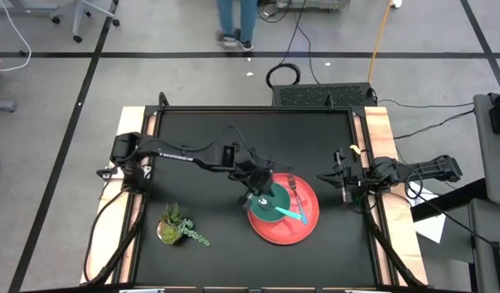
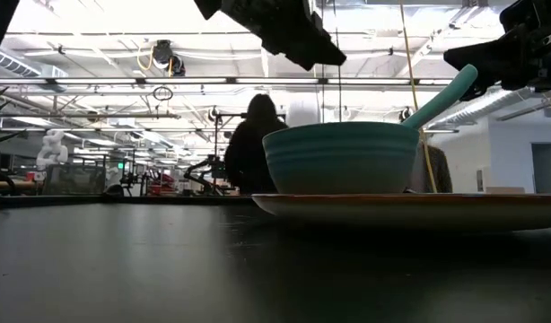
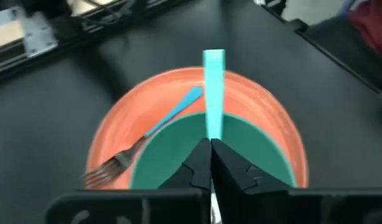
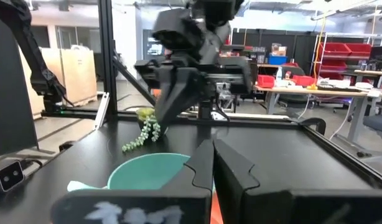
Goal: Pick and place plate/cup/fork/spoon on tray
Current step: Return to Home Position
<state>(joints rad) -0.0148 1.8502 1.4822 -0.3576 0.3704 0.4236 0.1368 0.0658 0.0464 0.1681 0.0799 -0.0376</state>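
Note:
The coral-red tray [image 1: 305,229] lies right of the table's middle. The teal-green cup [image 1: 269,205] stands on the tray's left part. The spoon's head is inside the cup, and its teal handle [image 2: 441,97] leans on the cup's rim and sticks out. The fork [image 3: 153,130], tines and light-blue handle, lies flat on the tray beside the cup. My left gripper [image 3: 211,149] is shut and empty, hovering above the cup [image 2: 340,157] with a clear gap. My right gripper [image 4: 213,155] is shut and waits by the table's right edge [image 1: 325,177].
A small green plant sprig [image 1: 178,226] lies near the table's front left. Wooden strips [image 1: 379,130] border the black tabletop on both sides. A person [image 2: 251,144] stands in the room beyond the far edge.

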